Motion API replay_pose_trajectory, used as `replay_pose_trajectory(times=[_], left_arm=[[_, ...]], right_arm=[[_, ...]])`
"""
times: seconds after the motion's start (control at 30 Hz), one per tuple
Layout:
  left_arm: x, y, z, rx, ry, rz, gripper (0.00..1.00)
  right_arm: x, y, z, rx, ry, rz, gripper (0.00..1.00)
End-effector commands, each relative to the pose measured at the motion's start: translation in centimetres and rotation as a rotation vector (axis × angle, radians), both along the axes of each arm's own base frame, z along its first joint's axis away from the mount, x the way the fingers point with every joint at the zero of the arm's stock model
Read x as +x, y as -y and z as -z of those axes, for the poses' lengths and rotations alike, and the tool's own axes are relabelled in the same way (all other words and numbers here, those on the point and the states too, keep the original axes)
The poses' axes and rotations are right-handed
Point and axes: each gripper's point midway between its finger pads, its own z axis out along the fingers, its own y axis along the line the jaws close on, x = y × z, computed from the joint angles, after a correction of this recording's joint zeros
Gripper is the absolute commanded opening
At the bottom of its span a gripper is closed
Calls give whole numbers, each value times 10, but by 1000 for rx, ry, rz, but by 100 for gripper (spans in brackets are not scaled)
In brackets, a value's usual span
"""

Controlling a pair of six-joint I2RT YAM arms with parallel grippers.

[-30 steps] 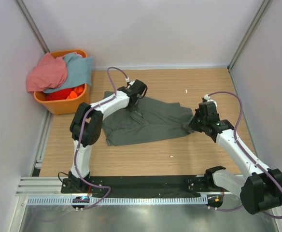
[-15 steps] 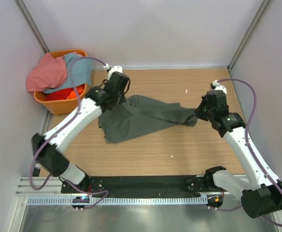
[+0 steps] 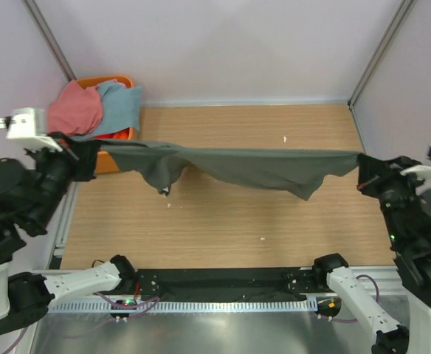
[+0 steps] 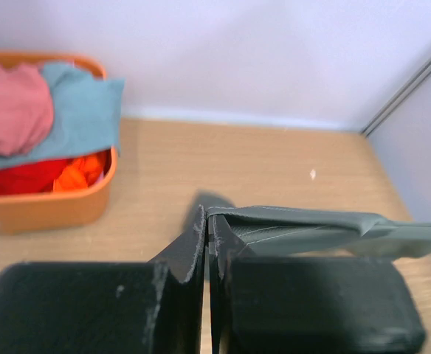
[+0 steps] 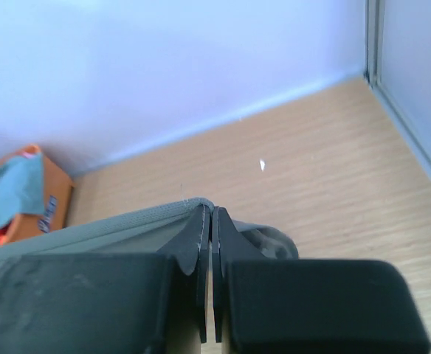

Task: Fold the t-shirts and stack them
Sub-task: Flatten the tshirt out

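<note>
Left tool (image 4: 206, 221) and right tool (image 5: 209, 215) each pinch an end of the grey shirt (image 3: 252, 164), stretched between them above the bench (image 3: 223, 221). Lower both together, level, so it lands flat.

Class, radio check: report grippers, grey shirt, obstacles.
Left gripper, right gripper shut on dark grey t-shirt. Shirt stretched between them, sagging. Orange basket near left gripper.

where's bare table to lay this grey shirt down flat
Bare wood runs across the table under the stretched dark grey t-shirt, from its far edge to the black rail. Crowded only far left: the orange basket heaped with other t-shirts.
</note>
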Motion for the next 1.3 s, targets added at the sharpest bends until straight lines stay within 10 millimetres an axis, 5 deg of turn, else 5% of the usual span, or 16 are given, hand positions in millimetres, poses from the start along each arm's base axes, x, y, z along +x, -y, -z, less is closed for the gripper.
replay_pose_trajectory(times=[0.0, 0.3, 0.47, 0.63, 0.73, 0.83, 0.87, 0.9, 0.93, 0.97, 1.0, 1.03, 1.07, 1.1, 1.17, 1.27], left_arm=[[-12, -17, -32, 59, 86, 30, 0], [-13, -6, -94, 46, 223, 110, 0], [26, 22, -95, 156, 243, 52, 0], [83, 76, -74, 320, 211, 31, 0], [149, 107, -33, 367, 119, 72, 0], [236, 101, 10, 408, 41, 28, 0], [293, 102, 73, 483, -82, 3, 0], [322, 105, 67, 426, -66, -24, 0], [339, 101, 97, 433, -162, -33, 1], [377, 106, 126, 383, -192, -54, 37], [383, 113, 154, 278, -260, -33, 74], [394, 124, 166, 196, -263, 11, 93], [393, 128, 203, 171, -350, 36, 100], [389, 128, 204, 148, -357, 21, 100], [386, 133, 218, 127, -372, 20, 100], [374, 132, 199, 108, -357, 18, 100]], right_arm=[[-29, 18, -39, -38, 113, 44, 1], [-22, 35, -79, -98, 140, 137, 1], [35, 36, -77, -169, 57, 210, 1], [118, 21, -26, -237, -117, 233, 1], [166, 26, 10, -265, -179, 303, 1], [227, 37, 80, -289, -329, 349, 1], [262, 40, 121, -275, -383, 373, 1], [279, 46, 130, -252, -391, 394, 1], [298, 57, 152, -238, -431, 423, 1], [320, 53, 140, -192, -417, 394, 5], [346, 49, 196, -207, -541, 354, 40], [348, 48, 213, -224, -624, 335, 99], [366, 44, 190, -214, -577, 316, 100], [373, 44, 215, -251, -638, 299, 100], [373, 41, 210, -257, -633, 273, 100], [362, 36, 187, -231, -559, 245, 100]])
